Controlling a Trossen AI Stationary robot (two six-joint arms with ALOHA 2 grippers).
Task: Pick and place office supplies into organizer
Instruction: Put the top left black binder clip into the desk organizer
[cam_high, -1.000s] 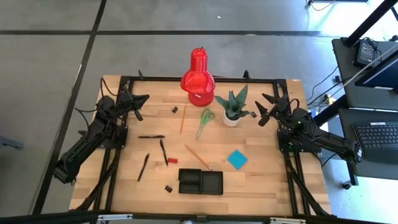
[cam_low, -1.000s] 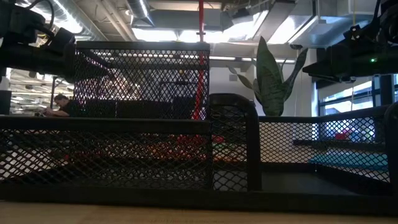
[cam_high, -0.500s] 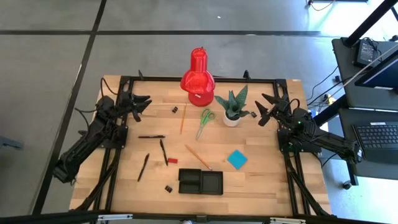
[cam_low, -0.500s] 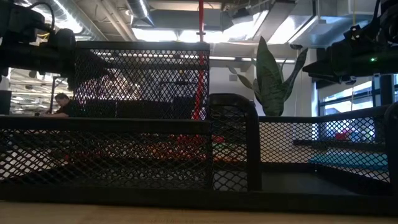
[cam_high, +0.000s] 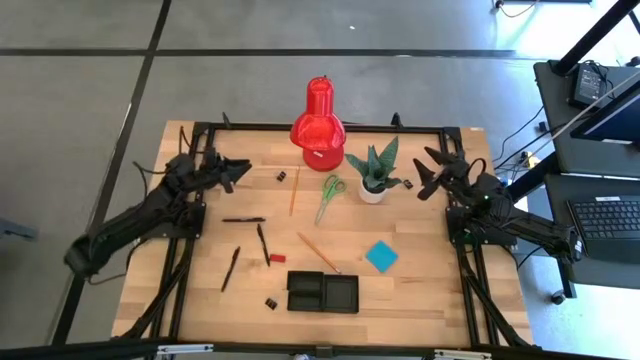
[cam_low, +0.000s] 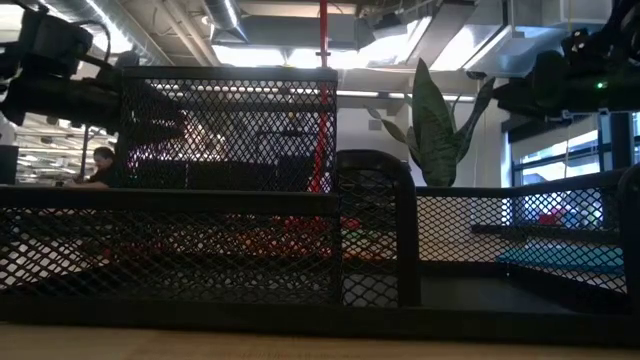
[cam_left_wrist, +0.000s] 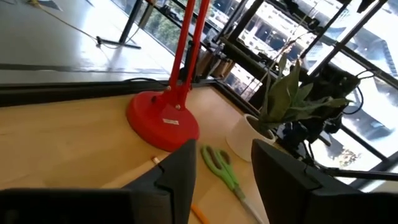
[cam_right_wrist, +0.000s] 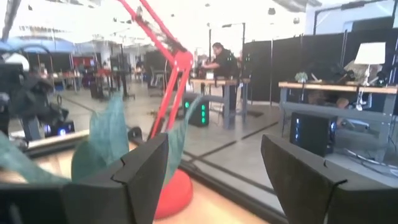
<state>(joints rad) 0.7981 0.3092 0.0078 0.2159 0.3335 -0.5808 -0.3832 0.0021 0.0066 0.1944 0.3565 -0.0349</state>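
The organizer, a low black mesh tray with three compartments, stands near the table's front edge and fills the low view. Spread on the wood lie green-handled scissors, two orange pencils, three black pens, a blue note pad, black clips and a small red piece. My left gripper hovers open at the far left, pointing level at the scissors. At the far right my right gripper hangs open beside the plant.
A big red lamp stands at the far edge in the middle. A green plant in a white pot is just right of the scissors, close to my right gripper. Bare wood lies right of the organizer and along the front edge.
My left gripper has swung a little toward the table's right, nearer the clips and the scissors, and has rolled about its own axis. Its arm now reaches farther out to the near left. Nothing on the table has moved.
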